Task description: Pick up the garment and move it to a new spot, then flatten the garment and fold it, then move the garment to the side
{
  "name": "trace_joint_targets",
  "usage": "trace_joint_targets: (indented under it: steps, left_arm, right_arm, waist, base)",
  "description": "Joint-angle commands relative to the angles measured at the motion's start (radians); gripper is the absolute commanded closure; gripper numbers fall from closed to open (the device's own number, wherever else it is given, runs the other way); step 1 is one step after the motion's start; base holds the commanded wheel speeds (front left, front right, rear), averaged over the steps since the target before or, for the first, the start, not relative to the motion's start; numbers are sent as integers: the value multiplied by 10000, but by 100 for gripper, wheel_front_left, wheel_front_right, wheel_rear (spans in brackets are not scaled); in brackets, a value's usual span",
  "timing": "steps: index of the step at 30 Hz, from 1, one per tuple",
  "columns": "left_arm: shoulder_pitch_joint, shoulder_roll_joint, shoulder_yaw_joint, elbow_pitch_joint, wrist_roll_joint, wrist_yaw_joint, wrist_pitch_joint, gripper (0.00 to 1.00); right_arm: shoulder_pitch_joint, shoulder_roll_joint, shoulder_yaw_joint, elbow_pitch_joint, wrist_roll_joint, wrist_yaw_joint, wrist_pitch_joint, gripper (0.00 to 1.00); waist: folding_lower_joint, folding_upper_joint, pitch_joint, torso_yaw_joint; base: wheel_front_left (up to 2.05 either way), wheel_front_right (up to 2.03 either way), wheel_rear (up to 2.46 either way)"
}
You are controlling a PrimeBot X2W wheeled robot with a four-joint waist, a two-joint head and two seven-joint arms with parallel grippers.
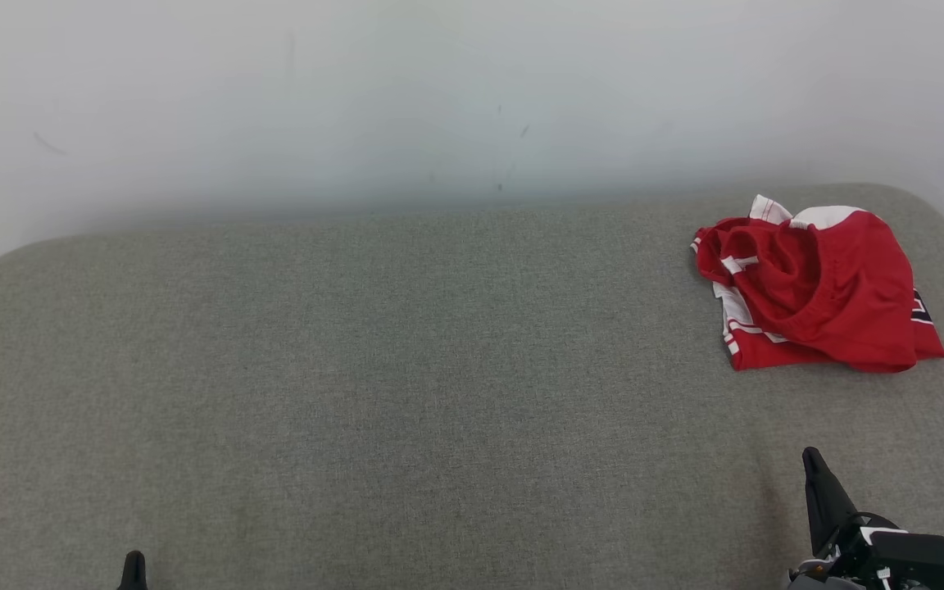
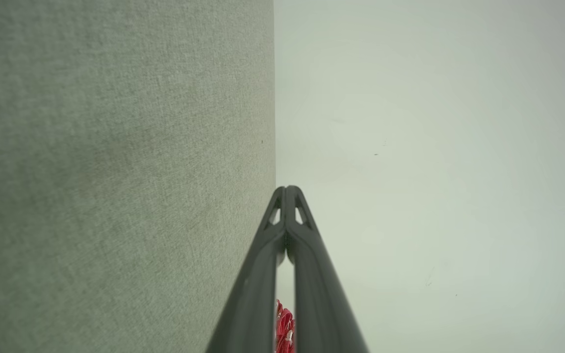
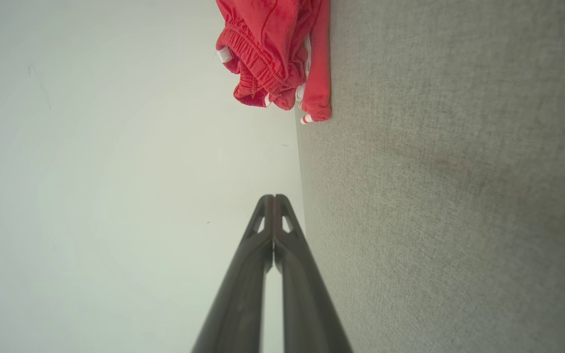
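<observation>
A: Entry one. Where is the garment (image 1: 816, 287)?

B: On the grey fabric surface (image 1: 406, 393), at its far right corner. It is red with white trim, bunched in a loose heap rather than spread flat. Its back edge lies close to where the surface meets the pale wall (image 1: 439, 98).

A: Right gripper (image 1: 810, 457)?

B: Over the near right edge of the surface, fingers pressed together tip to tip, nothing between them. The garment lies farther back on the surface, straight beyond the fingertips and well apart from them, with bare grey fabric between. In the right wrist view its elastic waistband faces the gripper.

A: Left gripper (image 1: 134, 565)?

B: At the near left edge of the surface, with just its dark tip showing in the head view. The left wrist view shows both fingers closed against each other, holding nothing. The garment lies across the surface from it, at the opposite far corner.

A: Any contact?

B: None. Neither gripper touches the garment.
</observation>
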Motion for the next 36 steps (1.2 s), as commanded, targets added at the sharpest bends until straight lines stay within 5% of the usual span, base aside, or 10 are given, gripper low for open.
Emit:
trace_joint_targets:
  steps: [1,36]
  left_arm:
    - [-40,66,26,33,-25,-26,12,100]
    - [-39,65,25,31,-24,-26,11,100]
  right_arm:
    - [-26,19,-14,4,1,0,34,100]
    - [-25,58,-66,7,-62,0,71,100]
  waist:
    - [0,0,0,1]
    - [0,0,0,1]
  base:
    - [0,0,0]
    - [0,0,0]
